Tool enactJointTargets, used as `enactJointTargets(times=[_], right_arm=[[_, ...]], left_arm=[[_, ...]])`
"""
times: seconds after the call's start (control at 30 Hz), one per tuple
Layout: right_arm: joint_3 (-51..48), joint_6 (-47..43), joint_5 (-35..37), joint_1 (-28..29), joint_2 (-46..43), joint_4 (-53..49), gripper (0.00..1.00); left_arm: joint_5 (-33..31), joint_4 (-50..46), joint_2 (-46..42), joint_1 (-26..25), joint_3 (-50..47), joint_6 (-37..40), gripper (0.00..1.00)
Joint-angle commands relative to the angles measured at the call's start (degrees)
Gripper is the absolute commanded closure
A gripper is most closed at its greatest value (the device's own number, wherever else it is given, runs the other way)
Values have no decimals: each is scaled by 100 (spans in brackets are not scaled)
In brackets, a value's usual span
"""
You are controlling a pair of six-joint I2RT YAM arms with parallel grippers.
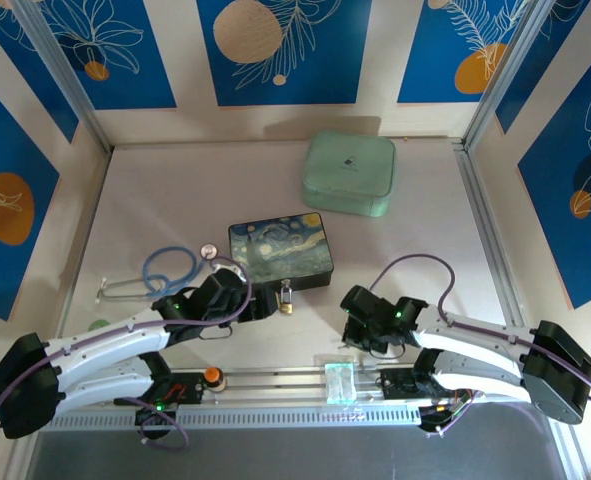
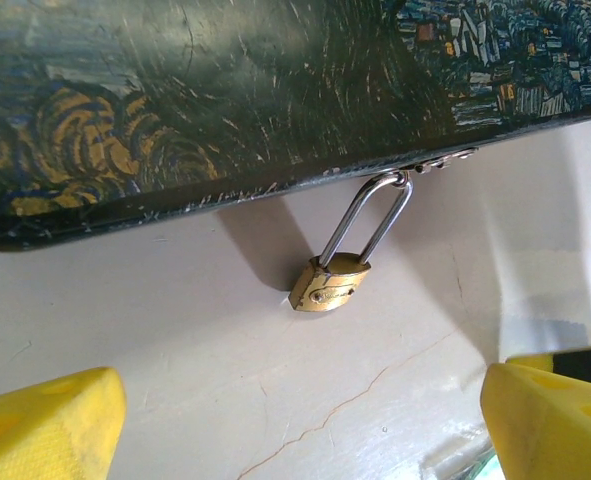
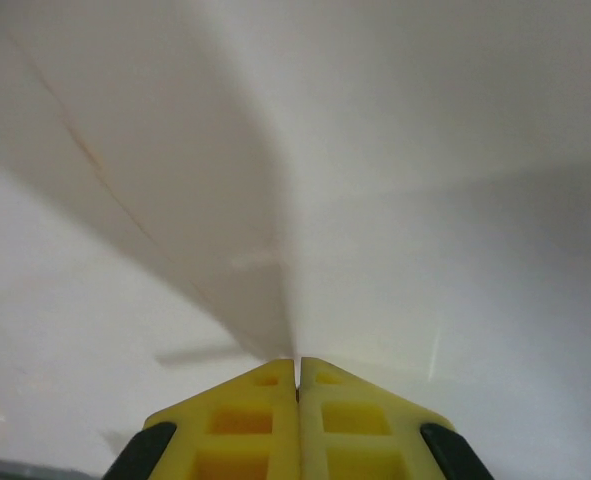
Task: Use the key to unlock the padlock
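Blue leaf-print panels (image 1: 315,60) round a pale table (image 1: 175,200). The small brass padlock (image 2: 330,285) lies on the table at the 6 o'clock edge of the dark starry-night painted tin box (image 2: 175,90). Its silvery steel shackle (image 2: 375,215) is threaded through the tin's hasp.

Left tool (image 2: 300,395) sits at the padlock's 9 o'clock in the top view. Its yellow fingers are spread wide with nothing held, and the lock is framed ahead of them in the wrist view.

Right tool (image 3: 297,366) is at the padlock's 3 o'clock, nose down close over the table, pads pressed together. We can't make out the thin metal key anywhere; if it's pinched, it's hidden in the seam.

Our read is that the step in hand is securing the key:
- Before lifting, we should confirm the key is in the pads and projecting straight, not skewed.
- Then the left tool clamps the brass body, not the shackle, so the lock can't swing on the hasp.
- We bring the key in slowly along the keyway axis. We can't tell from here which face carries the keyhole.

Main risk: the tiny key twists in the pads on contact.
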Motion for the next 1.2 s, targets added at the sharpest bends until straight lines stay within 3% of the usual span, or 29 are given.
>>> enactJointTargets(times=[0.0,0.3,0.4,0.6,0.73,1.17], right_arm=[[214,-301,383,-118,-4,478,95],[305,-527,771,-156,-67,1254,95],[507,-686,987,-138,-30,1395,96],[880,-934,1348,-97,-41,1846,96],[968,-1023,1544,-17,-34,2143,96],[740,-961,1478,76,-30,2776,97]], left_arm=[[37,286,72,-53,38,-140,10],[-18,2054,206,-244,-261,-1361,20],[-126,2256,346,-378,-105,-1603,23],[-1526,2586,429,-1031,-87,-2163,31],[-2005,3168,595,-1251,-154,-2463,36],[-1562,3564,1493,-1308,193,-3025,46]])
